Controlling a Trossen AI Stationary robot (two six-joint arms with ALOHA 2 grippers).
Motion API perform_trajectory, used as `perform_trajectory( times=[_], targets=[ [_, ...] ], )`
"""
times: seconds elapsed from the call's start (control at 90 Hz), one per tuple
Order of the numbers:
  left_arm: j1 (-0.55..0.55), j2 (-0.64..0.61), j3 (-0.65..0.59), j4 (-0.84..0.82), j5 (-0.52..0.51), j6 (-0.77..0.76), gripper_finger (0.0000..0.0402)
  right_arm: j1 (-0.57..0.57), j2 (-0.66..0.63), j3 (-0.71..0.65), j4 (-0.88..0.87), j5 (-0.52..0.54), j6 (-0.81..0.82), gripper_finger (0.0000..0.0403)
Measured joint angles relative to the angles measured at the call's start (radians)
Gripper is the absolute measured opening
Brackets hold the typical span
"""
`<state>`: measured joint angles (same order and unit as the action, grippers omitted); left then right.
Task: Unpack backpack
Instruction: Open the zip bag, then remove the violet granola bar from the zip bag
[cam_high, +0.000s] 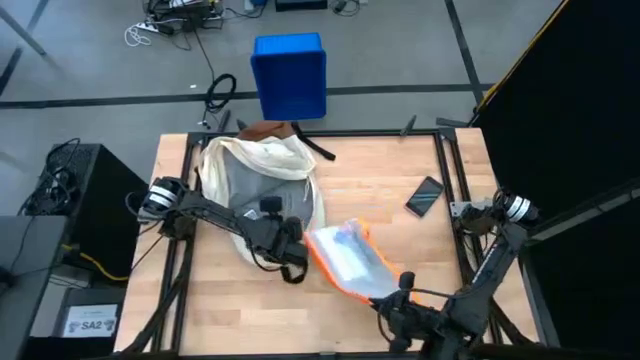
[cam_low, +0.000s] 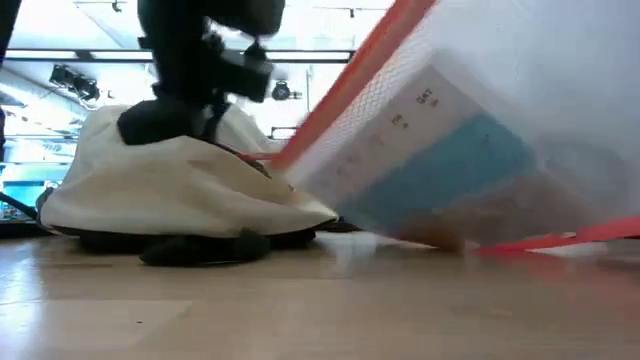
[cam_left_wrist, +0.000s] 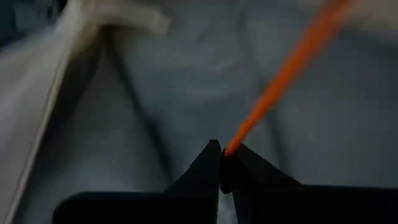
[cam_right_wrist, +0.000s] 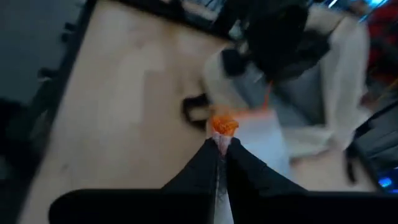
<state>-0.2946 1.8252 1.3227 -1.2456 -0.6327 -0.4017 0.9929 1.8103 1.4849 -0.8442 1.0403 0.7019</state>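
Observation:
The cream-white backpack (cam_high: 255, 175) lies on the table's left half, its mouth open on grey lining (cam_left_wrist: 155, 81); the low view shows it slumped (cam_low: 170, 190). A clear pouch with orange edges (cam_high: 350, 258) stretches from the backpack's mouth toward the table's near right side. It holds blue-and-white contents and fills the low view (cam_low: 470, 150), tilted. My left gripper (cam_high: 300, 243) is shut on the pouch's end by the backpack. My right gripper (cam_high: 392, 295) is shut on the opposite end. My left gripper pinches the pouch's orange edge (cam_left_wrist: 229, 148) between its two shut fingertips, at the end beside the backpack's mouth. The edge runs away from the fingers in a straight, taut line (cam_left_wrist: 292, 62). My right gripper pinches the pouch's orange corner (cam_right_wrist: 222, 126) between its two fingertips, coming from the table's near right side. The pouch (cam_right_wrist: 261, 137) extends beyond the fingers toward the backpack. Whether its low edge (cam_low: 440, 238) touches the table cannot be told.
A dark phone (cam_high: 424, 196) lies on the table's right half, toward the far side. A blue bin (cam_high: 290, 75) stands on the floor beyond the far edge. A dark strap (cam_high: 292, 272) trails from the backpack near the left gripper. Bare wood lies along the near edge.

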Motion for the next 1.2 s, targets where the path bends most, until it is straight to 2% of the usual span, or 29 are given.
perform_trajectory(
  times=[0.1, 0.278, 0.4, 0.544, 0.722, 0.856, 1.022, 1.2],
  targets=[
    [0.013, 0.000, -0.010, -0.060, -0.001, -0.052, 0.0000, 0.009, 0.001, 0.000, -0.077, -0.080, 0.130, 0.0000],
    [0.009, 0.000, -0.014, 0.009, 0.007, -0.013, 0.0004, -0.019, 0.003, -0.039, -0.115, -0.279, 0.230, 0.0000],
    [-0.002, 0.000, -0.014, 0.067, 0.083, 0.038, 0.0012, -0.052, 0.003, -0.086, -0.124, -0.456, 0.305, 0.0000],
    [-0.022, 0.000, -0.014, 0.125, 0.194, 0.082, 0.0020, -0.081, 0.003, -0.137, -0.199, -0.574, 0.425, 0.0000],
    [-0.068, 0.000, -0.014, 0.190, 0.255, 0.136, 0.0021, -0.086, 0.004, -0.159, -0.431, -0.650, 0.659, 0.0000],
    [-0.093, 0.000, -0.014, 0.259, 0.291, 0.174, 0.0021, -0.087, 0.004, -0.159, -0.583, -0.652, 0.806, 0.0000],
    [-0.113, 0.000, -0.014, 0.407, 0.317, 0.255, 0.0022, -0.088, 0.004, -0.159, -0.594, -0.650, 0.819, 0.0008],
    [-0.119, 0.000, -0.014, 0.647, 0.317, 0.381, 0.0022, -0.088, 0.003, -0.159, -0.595, -0.640, 0.817, 0.0024]
  ],
)
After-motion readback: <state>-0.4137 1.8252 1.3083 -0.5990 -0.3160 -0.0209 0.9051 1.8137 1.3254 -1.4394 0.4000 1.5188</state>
